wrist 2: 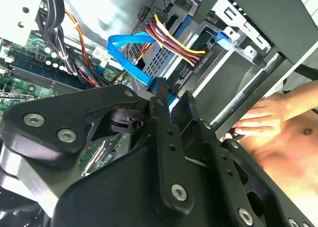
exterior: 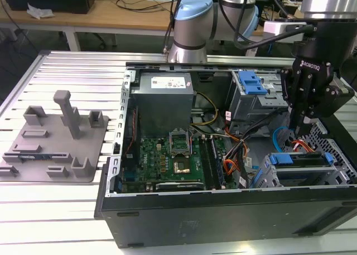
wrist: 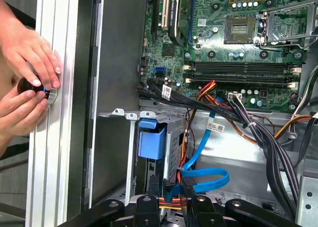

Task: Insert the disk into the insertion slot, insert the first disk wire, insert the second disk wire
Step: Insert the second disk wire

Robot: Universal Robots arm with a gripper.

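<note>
The disk, in its bright blue frame, lies inside the insertion slot, the low grey cage at the case's corner on the exterior view's right. A wire of yellow, red and black strands is plugged into the disk's end. My black gripper hangs just above the cage. In the second wrist view its fingers stand part open around the end of the blue flat wire. The first wrist view shows the blue wire looping up to my gripper beside the frame's blue tab.
The open computer case lies on a slatted aluminium table, with the motherboard, the power supply and a taller bay with a blue latch inside. A person's hands rest on a knob at the table rail beside the case. A grey fixture plate sits on the exterior view's left.
</note>
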